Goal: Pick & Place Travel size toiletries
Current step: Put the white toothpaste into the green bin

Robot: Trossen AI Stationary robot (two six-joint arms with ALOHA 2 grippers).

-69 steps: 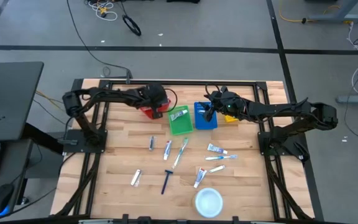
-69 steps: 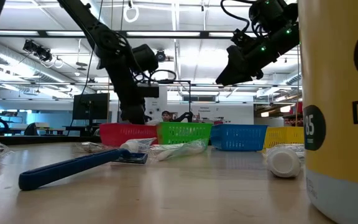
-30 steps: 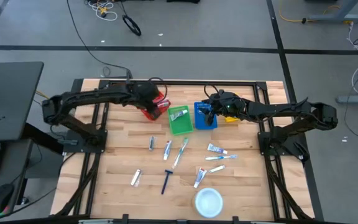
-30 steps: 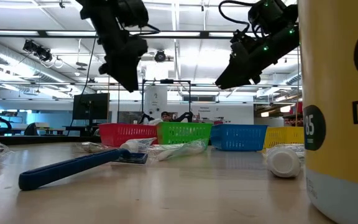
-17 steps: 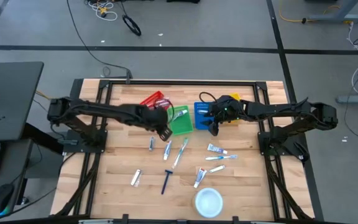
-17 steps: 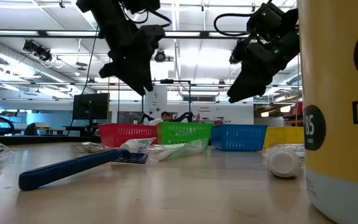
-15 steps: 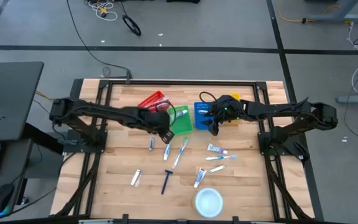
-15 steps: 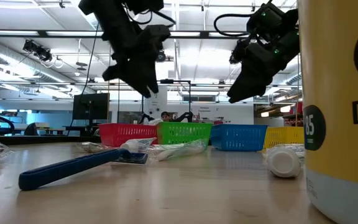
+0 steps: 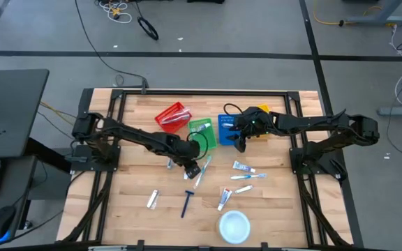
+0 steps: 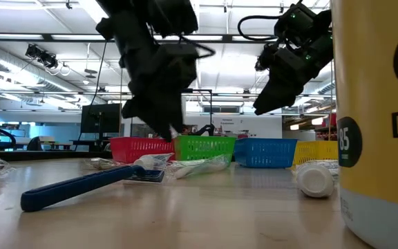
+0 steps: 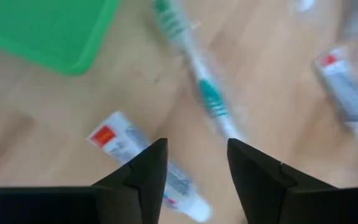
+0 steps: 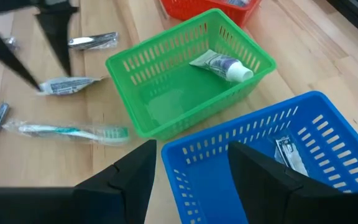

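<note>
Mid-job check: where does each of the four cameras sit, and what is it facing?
High view: overhead, straight down; both arms, table.
Low view: table height, looking level; both arms come from above.
Left wrist view: behind the open left end effector, above a toothpaste tube.
Right wrist view: behind the open right end effector, facing the green basket.
Shared: the wrist views both show the toothbrush.

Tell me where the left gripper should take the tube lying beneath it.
Probably across the tube's flat middle, coming straight down. The tube lies flat on the table, slanted, free of the toothbrush beside it. The left gripper hangs open just above it, the left-hand finger over its body. The sealed end with the red mark is thin and likelier to slip.
</note>
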